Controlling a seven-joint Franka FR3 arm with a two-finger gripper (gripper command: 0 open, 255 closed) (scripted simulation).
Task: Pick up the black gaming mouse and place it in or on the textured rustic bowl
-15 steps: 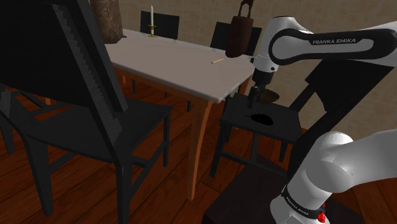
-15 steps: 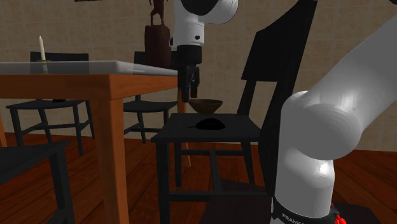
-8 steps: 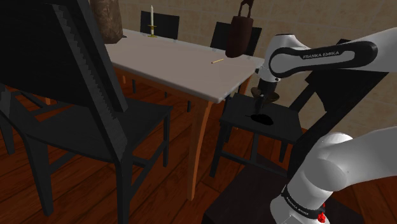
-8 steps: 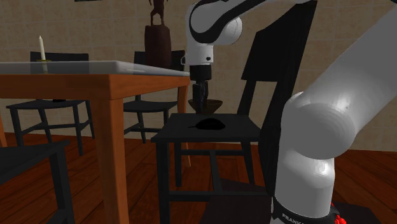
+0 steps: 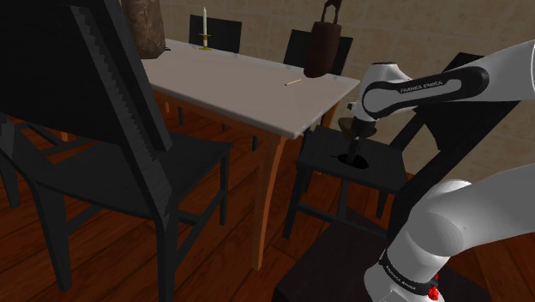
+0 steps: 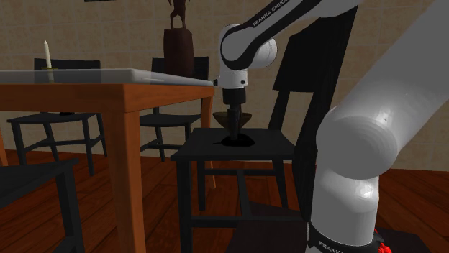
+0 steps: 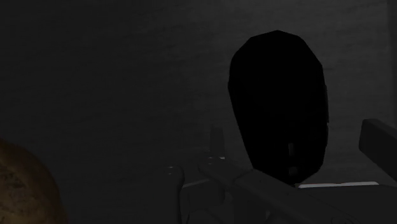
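Black chair seat (image 6: pixel 216 152) carrying both: brown bowl (image 6: pixel 245 116) by one edge, black mouse (image 7: pixel 280 108) mid-seat. Pincer (image 6: pixel 234 134) down over it, fingers spread, gripping nothing. Might pinch off-centre and squirt that rounded shell off the seat, tbh.

Arm (image 5: pixel 446 79): white with dark joints; it rises from the shoulder view's lower right, and the forearm reaches left, sloping slightly down.
Wrist (image 6: pixel 237 52): rounded white joint, bent so the hand points straight down.
Gripper (image 6: pixel 234 131): black, upright, held low beneath the wrist.
Fingers (image 7: pixel 379 141): spread apart, not meeting.
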